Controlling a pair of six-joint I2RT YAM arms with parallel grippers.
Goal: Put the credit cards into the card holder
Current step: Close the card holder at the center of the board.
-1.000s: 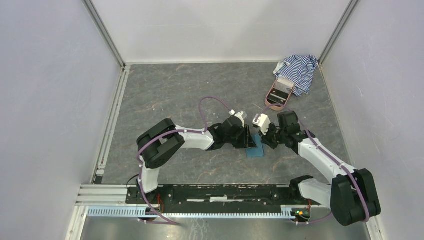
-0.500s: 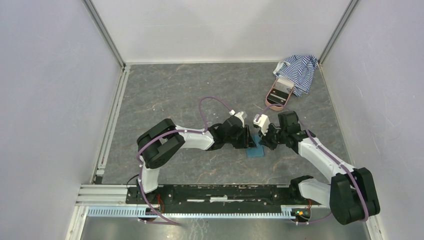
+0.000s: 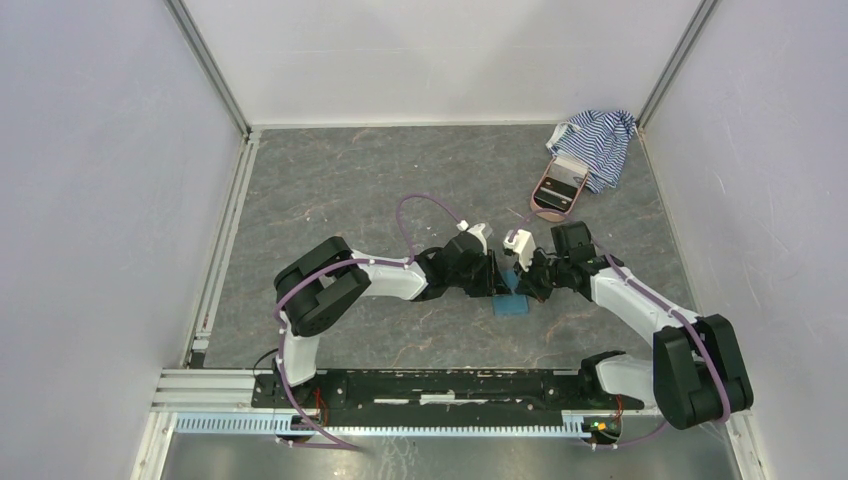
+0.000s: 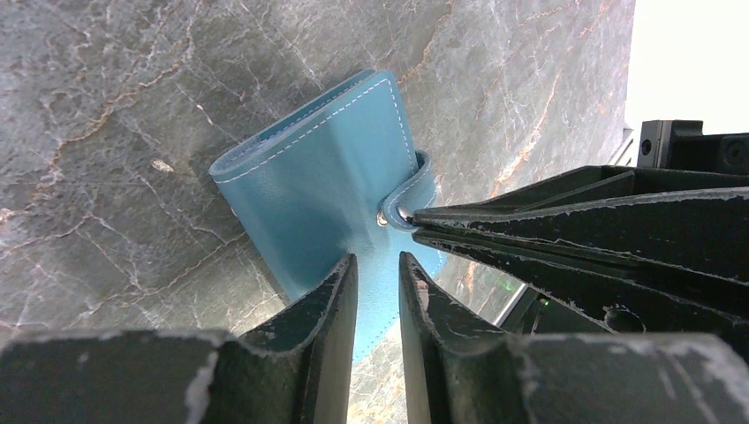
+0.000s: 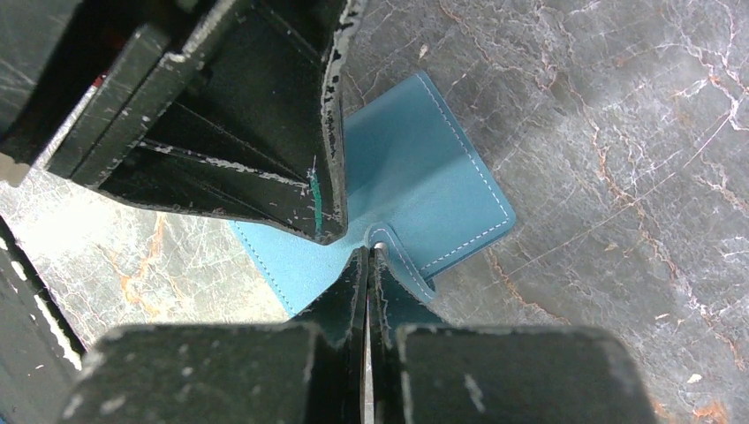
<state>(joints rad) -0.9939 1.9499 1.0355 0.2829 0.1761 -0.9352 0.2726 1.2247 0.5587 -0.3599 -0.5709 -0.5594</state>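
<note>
The teal card holder [image 3: 510, 304] lies closed on the grey table, its snap tab [image 4: 415, 181] fastened over one edge. My left gripper [image 3: 496, 276] hovers over it from the left, jaws a narrow gap apart with only the wallet's face [image 4: 327, 185] showing between them [image 4: 378, 265]. My right gripper [image 3: 523, 279] comes in from the right, shut, its fingertips [image 5: 369, 252] resting at the metal snap on the card holder [image 5: 424, 177]. Whether it pinches the tab I cannot tell. The left gripper's fingers [image 5: 265, 132] fill the upper left of the right wrist view. No credit cards are in view.
A pink oval case [image 3: 556, 185] lies at the back right, partly on a blue-white striped cloth [image 3: 598, 140] in the corner. White walls close in the table on three sides, and a metal rail [image 3: 225, 240] runs along the left edge.
The right gripper stayed shut and shifted a little at the wallet's snap. The left gripper's jaws narrowed. The wallet stayed in place.
</note>
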